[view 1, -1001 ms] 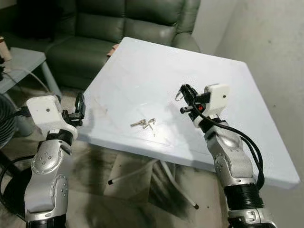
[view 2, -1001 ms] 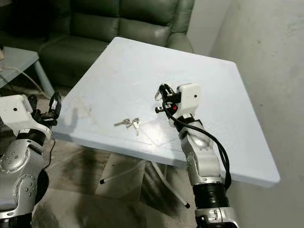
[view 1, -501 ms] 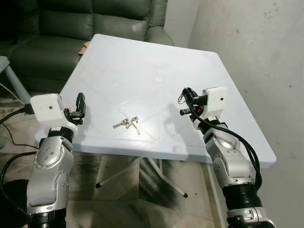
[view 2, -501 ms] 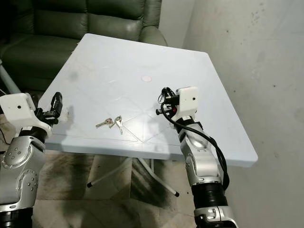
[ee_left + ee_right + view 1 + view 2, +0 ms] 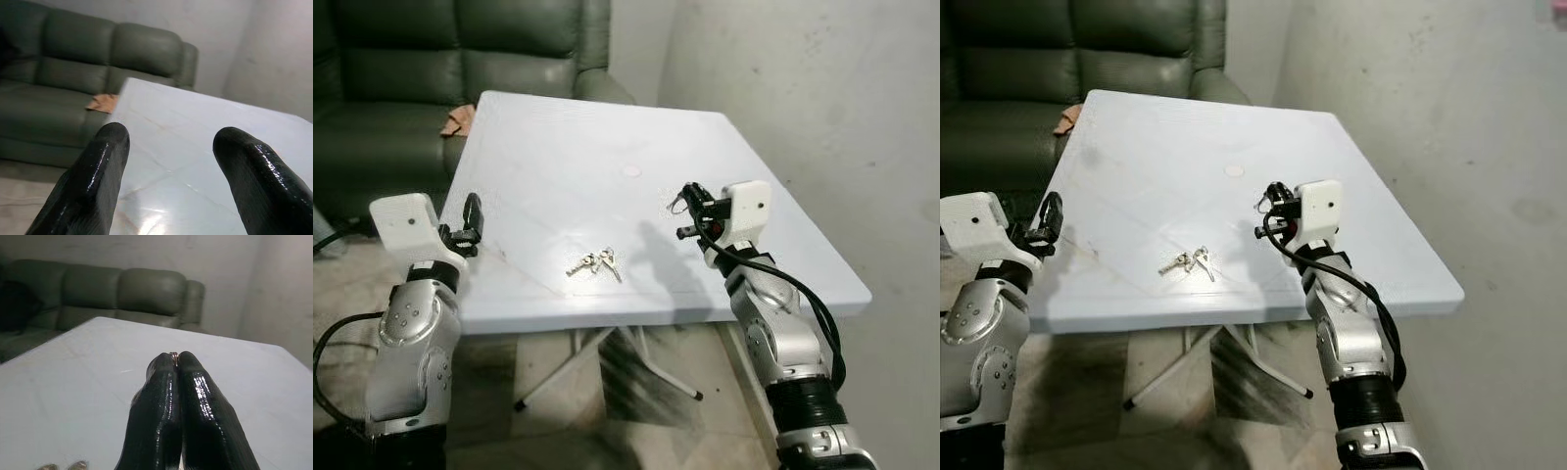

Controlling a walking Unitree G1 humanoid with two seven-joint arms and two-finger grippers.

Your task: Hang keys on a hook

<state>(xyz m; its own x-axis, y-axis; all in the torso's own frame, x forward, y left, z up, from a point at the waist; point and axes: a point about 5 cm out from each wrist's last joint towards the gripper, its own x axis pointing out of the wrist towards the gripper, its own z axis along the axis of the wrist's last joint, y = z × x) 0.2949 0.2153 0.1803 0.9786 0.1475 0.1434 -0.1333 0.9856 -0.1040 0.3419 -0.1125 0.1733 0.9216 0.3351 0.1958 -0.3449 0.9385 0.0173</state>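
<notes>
A square white plastic table (image 5: 558, 127) on folding metal legs is shown in a bare room, bounded by a grey plaster wall (image 5: 822, 108) on the robot's right and a dark green leather sofa (image 5: 431, 59) behind. The tabletop is smooth and faintly glossy, with moulded diagonal lines and a small round plug at its centre. A bunch of small metal keys (image 5: 594, 262) is seen lying flat near the front edge, between the two arms and untouched by either.

The right gripper (image 5: 686, 208) is held raised above the tabletop, to the right of the keys. Its glossy black fingers (image 5: 188, 396) are pressed fully together, and a thin metal ring (image 5: 677, 203) is pinched at their tips, so that a second small item, probably a key ring, appears to be kept clear of the surface for carrying.

The left gripper (image 5: 470, 217) is held above the tabletop, just inside its left edge, its rounded fingers (image 5: 98, 171) spread wide apart with nothing between them, apparently idle.

No hook can be identified in these views; a hanging place presumably remains to be found.
</notes>
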